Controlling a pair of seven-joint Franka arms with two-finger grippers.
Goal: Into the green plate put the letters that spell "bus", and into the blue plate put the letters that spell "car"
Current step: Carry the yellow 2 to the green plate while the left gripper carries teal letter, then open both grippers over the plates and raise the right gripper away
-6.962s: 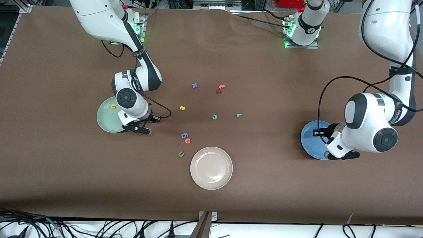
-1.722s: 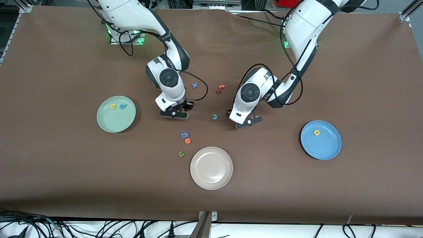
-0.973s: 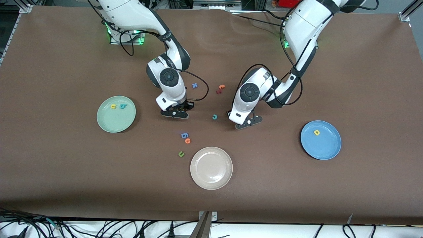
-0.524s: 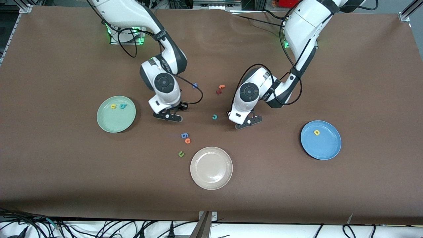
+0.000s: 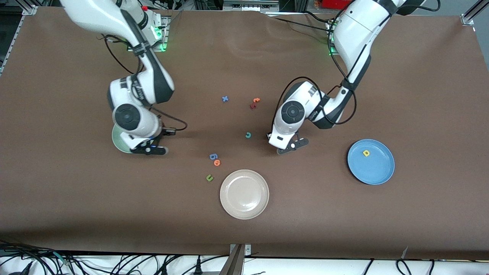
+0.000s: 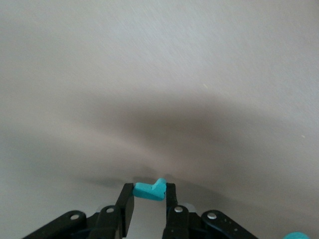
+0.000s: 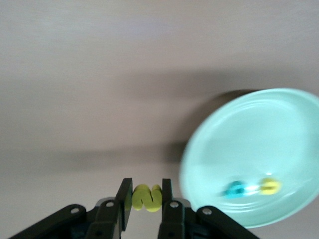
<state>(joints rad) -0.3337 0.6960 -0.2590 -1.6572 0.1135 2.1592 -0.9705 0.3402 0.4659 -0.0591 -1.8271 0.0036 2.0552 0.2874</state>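
My right gripper (image 5: 149, 150) hangs by the rim of the green plate (image 5: 116, 141), shut on a yellow "s" (image 7: 147, 197). The arm hides most of that plate in the front view. In the right wrist view the green plate (image 7: 244, 139) holds a teal "b" (image 7: 234, 189) and a yellow "u" (image 7: 269, 186). My left gripper (image 5: 292, 147) is low over the table's middle, shut on a teal "r" (image 6: 149, 190). A teal "c" (image 5: 248, 135) lies on the table beside it. The blue plate (image 5: 372, 168), toward the left arm's end, holds a yellow "a" (image 5: 366, 153).
A beige-white plate (image 5: 244, 198) sits nearest the front camera. Next to it lie a blue "g" (image 5: 213, 156), an orange "o" (image 5: 217, 162) and a green "u" (image 5: 209, 177). A blue "x" (image 5: 225, 99) and an orange and dark red pair (image 5: 255, 102) lie farther from the camera.
My right gripper has travelled from the table's middle to the green plate's edge with the yellow "s". My left gripper has shut on the teal "r" and shifted slightly toward the front camera.
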